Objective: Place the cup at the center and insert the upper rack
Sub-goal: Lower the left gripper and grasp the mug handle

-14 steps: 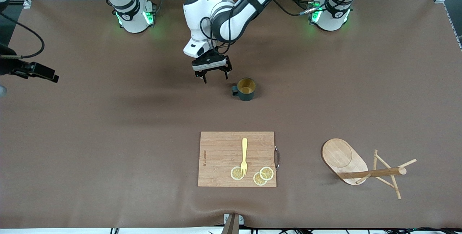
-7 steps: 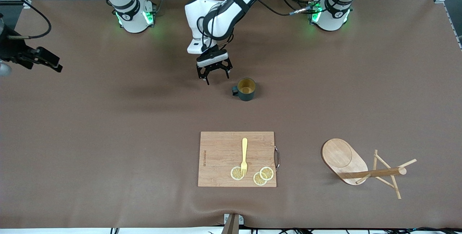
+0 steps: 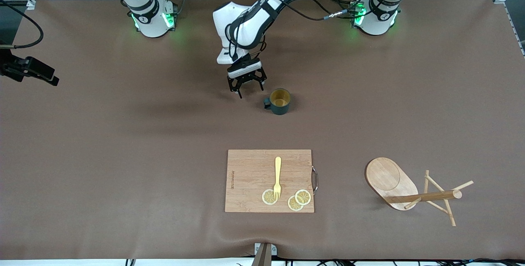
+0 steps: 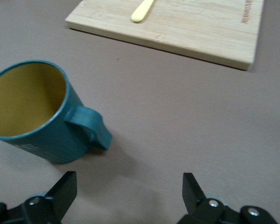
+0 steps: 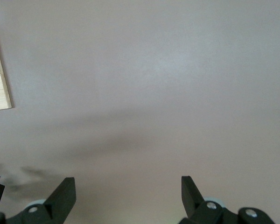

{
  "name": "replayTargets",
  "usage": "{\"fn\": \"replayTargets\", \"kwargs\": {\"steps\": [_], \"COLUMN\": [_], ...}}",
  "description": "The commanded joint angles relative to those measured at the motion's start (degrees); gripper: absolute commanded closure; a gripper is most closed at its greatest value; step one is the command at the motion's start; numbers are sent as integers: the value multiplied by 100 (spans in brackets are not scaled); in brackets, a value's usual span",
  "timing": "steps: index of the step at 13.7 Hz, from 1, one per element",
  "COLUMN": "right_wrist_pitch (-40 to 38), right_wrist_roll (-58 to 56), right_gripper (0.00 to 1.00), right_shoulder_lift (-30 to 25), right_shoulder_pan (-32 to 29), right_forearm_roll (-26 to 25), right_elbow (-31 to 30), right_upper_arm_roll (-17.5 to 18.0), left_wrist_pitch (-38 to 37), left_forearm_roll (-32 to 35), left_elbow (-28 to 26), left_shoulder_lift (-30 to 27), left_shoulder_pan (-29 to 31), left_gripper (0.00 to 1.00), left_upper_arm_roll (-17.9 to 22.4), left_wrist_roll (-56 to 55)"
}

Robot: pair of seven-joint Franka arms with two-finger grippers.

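Observation:
The cup [image 3: 279, 101], dark teal with a yellow inside, stands upright on the brown table mid-way along it, its handle toward the right arm's end. It also shows in the left wrist view [image 4: 32, 112]. My left gripper [image 3: 250, 91] is open and empty, low over the table beside the cup's handle and apart from it; its jaws stand wide in the left wrist view [image 4: 129, 196]. The upper rack [image 3: 410, 192], a wooden mug tree, stands upright toward the left arm's end. My right gripper [image 3: 47, 78] is open and empty over bare table [image 5: 128, 196] at the right arm's end.
A wooden cutting board [image 3: 246, 180] with a yellow fork [image 3: 277, 176] and lemon slices [image 3: 302, 196] lies nearer the front camera than the cup. It also shows in the left wrist view [image 4: 191, 32]. Both arm bases stand along the table's back edge.
My left gripper has shifted a little toward the cup, still open. My right gripper has moved about at the right arm's end of the table. The cup and rack have not moved.

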Motion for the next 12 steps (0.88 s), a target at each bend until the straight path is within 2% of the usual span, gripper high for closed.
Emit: {"fn": "replayTargets", "kwargs": {"steps": [1, 5, 12], "right_wrist_pitch": [-117, -143, -169], "right_wrist_roll": [-43, -52, 10], "right_gripper": [0, 0, 0], "right_shoulder_lift": [78, 121, 78], "right_shoulder_pan": [-81, -264, -63], "right_forearm_roll": [-88, 35, -27], "right_elbow": [215, 224, 373], "right_upper_arm_roll": [71, 62, 97], "left_wrist_pitch": [-139, -157, -368], "left_forearm_roll": [436, 938, 1431], "left_elbow": [-41, -41, -32], "left_shoulder_lift": [83, 171, 268], "left_shoulder_pan": [-105, -131, -140], "left_gripper": [0, 0, 0], "left_upper_arm_roll": [61, 52, 70], "left_wrist_roll": [-267, -592, -1278]}}
